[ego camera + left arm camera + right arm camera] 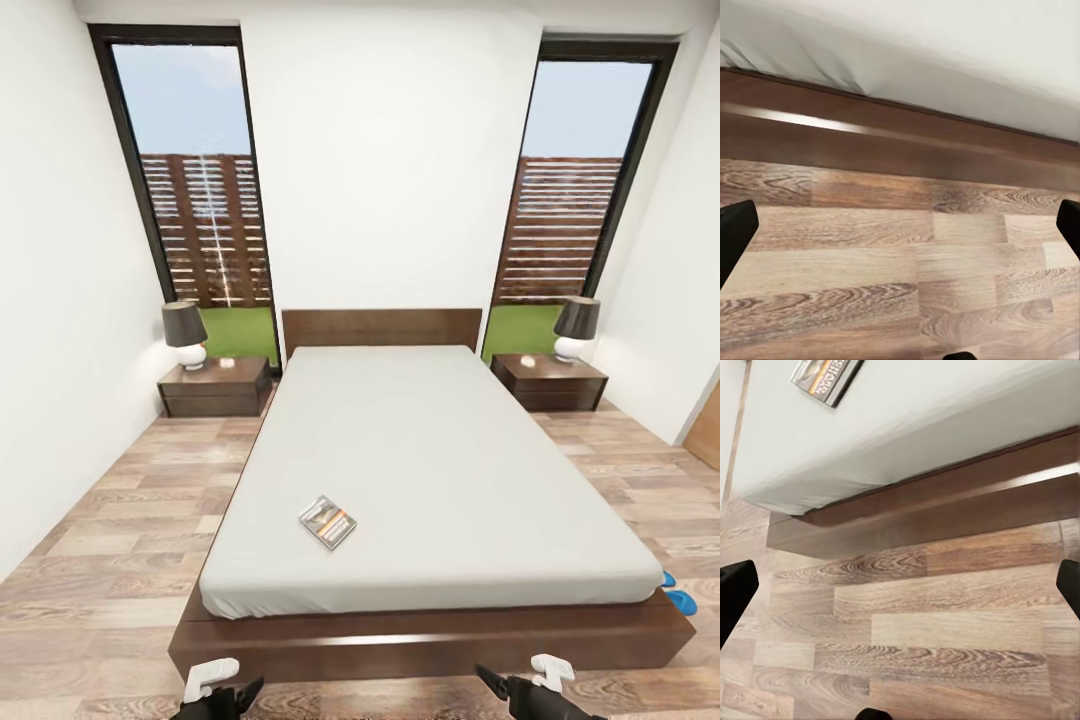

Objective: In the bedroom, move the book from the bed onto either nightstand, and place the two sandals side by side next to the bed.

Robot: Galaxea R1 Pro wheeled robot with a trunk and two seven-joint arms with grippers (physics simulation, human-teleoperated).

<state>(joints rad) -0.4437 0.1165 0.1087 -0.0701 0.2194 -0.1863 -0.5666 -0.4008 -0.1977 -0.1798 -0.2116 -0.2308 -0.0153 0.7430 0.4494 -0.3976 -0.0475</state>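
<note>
The book (327, 522) lies flat on the bed (430, 470), on the near left part of the grey mattress. It also shows in the right wrist view, book (825, 376), on the bed (915, 427). Two blue sandals (678, 596) peek out on the floor by the bed's near right corner, partly hidden by it. One nightstand (215, 387) flanks the headboard on the left, another nightstand (550, 381) on the right. My left gripper (235, 695) and right gripper (497, 685) hang low before the footboard, both open and empty, left gripper (900, 232) and right gripper (900, 592) over bare floor.
Each nightstand carries a dark-shaded lamp (185, 335), the other lamp (576, 328) on the right. Tall windows (195, 190) stand behind both. Wood floor (110, 540) runs along both sides of the bed. A wooden door edge (706, 432) shows at the right wall.
</note>
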